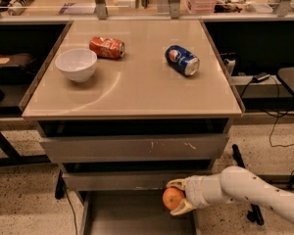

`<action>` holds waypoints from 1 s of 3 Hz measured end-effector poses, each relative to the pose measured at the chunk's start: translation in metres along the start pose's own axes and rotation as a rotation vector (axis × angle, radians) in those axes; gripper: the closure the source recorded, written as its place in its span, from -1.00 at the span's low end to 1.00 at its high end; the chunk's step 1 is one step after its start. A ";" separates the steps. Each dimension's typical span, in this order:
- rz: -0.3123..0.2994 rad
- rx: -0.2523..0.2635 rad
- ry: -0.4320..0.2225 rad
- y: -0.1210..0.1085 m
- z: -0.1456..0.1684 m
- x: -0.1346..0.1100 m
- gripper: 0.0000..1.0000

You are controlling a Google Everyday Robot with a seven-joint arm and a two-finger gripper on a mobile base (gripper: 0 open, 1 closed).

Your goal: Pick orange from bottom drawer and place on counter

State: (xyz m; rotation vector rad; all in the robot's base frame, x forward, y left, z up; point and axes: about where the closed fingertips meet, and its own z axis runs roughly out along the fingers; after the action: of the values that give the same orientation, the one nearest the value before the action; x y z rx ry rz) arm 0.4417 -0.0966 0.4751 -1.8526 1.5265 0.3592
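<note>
Orange: round, no long axis, stem side unseen. Pinched by gripper over the open bottom drawer, below the tabletop. Blue can, crushed red can: lettering unreadable.

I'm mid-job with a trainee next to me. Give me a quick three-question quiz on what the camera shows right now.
1. True or false: the orange already rests on the counter.
2. Multiple choice: how many cans lie on the counter beside the white bowl? A) one B) two C) three
3. Fill in: the gripper, over the open bottom drawer, is shut on the ____.
Key: 1 false, it is in the gripper, below the counter. 2 B, a crushed red can and a blue can. 3 orange.
</note>
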 end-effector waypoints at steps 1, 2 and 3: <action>-0.009 0.026 0.000 -0.023 -0.051 -0.015 1.00; -0.007 0.002 -0.007 -0.015 -0.047 -0.016 1.00; -0.014 -0.003 0.013 -0.004 -0.045 -0.019 1.00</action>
State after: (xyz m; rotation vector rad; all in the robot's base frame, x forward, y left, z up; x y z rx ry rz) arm 0.4305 -0.1122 0.5203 -1.8706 1.5217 0.3429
